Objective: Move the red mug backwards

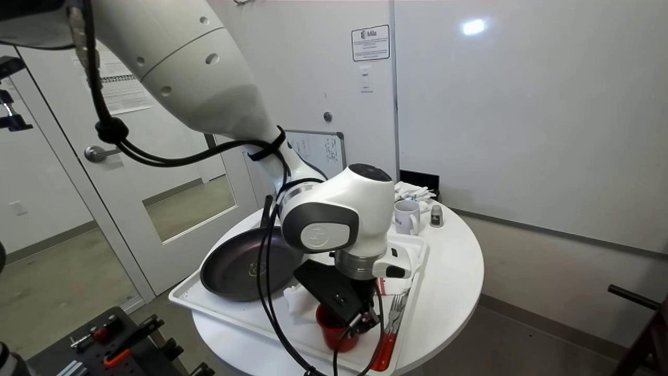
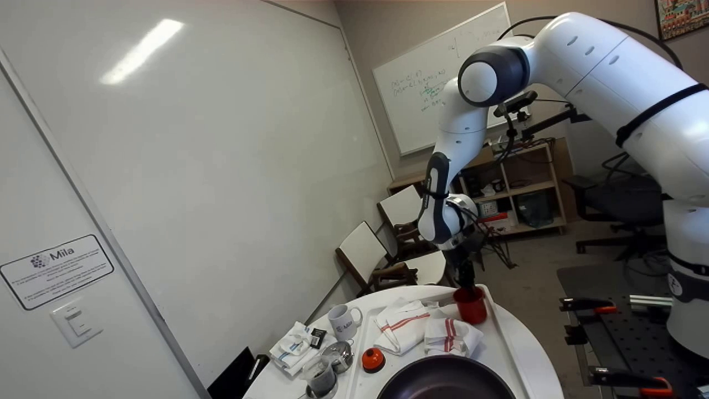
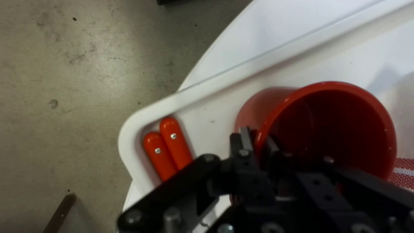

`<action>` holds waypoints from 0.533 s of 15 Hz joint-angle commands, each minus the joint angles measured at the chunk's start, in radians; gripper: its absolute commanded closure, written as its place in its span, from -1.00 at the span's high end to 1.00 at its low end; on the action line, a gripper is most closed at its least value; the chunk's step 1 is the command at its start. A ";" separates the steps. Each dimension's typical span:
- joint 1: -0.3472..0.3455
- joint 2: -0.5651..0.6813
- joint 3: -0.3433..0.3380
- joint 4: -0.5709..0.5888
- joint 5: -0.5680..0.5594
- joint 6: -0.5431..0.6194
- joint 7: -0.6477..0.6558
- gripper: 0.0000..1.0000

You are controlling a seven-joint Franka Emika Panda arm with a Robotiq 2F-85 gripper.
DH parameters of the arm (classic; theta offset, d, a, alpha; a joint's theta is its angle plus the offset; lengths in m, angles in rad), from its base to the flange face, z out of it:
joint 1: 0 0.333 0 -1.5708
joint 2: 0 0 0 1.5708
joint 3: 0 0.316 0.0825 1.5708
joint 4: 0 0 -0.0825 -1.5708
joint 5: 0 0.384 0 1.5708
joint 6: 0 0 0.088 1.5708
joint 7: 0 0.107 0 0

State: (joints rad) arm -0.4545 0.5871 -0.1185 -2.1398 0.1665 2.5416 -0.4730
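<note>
Gripper (image 3: pixel 258 139): clamped on the mug (image 3: pixel 326 126), one finger inside its rim, one outside.
Mug: at the tray's end (image 3: pixel 152 115), between cutlery (image 1: pixel 386 349) and towel (image 2: pixel 454 335).
Pan (image 1: pixel 235 266): farther along the tray.

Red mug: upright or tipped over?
Upright. The red mug opens upward in an exterior view, and the wrist view looks down into it. Any slight tilt: cannot tell.

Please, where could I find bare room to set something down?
In an exterior view, bare table borders the tray at right, below the white mug, and lower left, below the frying pan. Crowded: tray corner with end effector, red mug and red handles.
</note>
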 commanded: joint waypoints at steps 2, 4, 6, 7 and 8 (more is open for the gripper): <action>0.018 -0.138 -0.017 -0.120 -0.073 0.054 0.005 -0.96; 0.033 -0.203 -0.035 -0.167 -0.116 0.060 0.014 -0.96; 0.052 -0.263 -0.057 -0.199 -0.161 0.054 0.026 -0.96; 0.064 -0.289 -0.070 -0.211 -0.187 0.052 0.036 -0.96; 0.076 -0.318 -0.079 -0.221 -0.210 0.044 0.043 -0.96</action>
State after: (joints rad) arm -0.4226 0.3843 -0.1584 -2.2820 0.0292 2.5801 -0.4693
